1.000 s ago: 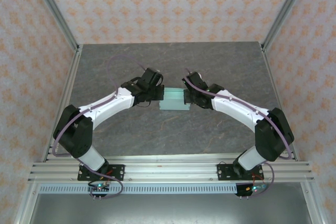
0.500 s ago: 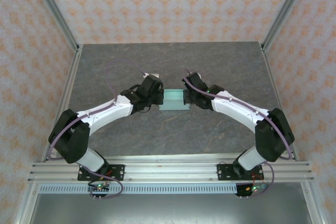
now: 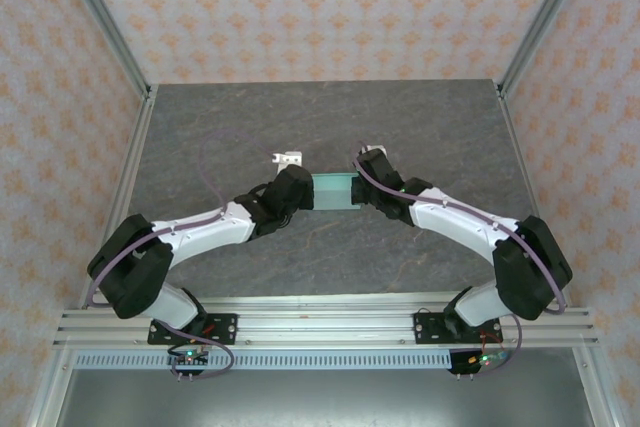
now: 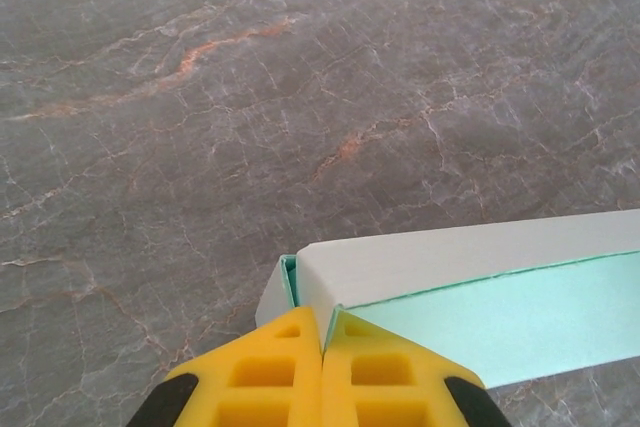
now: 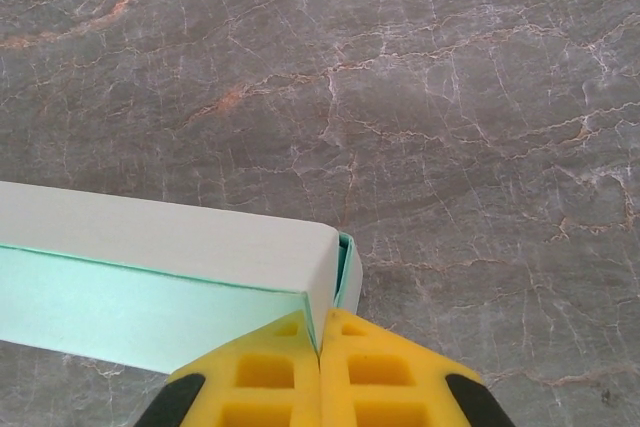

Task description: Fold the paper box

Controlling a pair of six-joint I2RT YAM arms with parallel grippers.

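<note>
You seem to be squaring the paper box (image 3: 333, 190), with the left pincer (image 4: 322, 345) and right pincer (image 5: 320, 339) each pressed together at an end corner; next, close its ends without crushing.

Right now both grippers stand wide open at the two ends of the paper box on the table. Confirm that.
Not wide open: the left gripper and right gripper are both shut, jaws pressed together, as the wrist views show. They do stand at the two ends of the paper box on the table.
</note>
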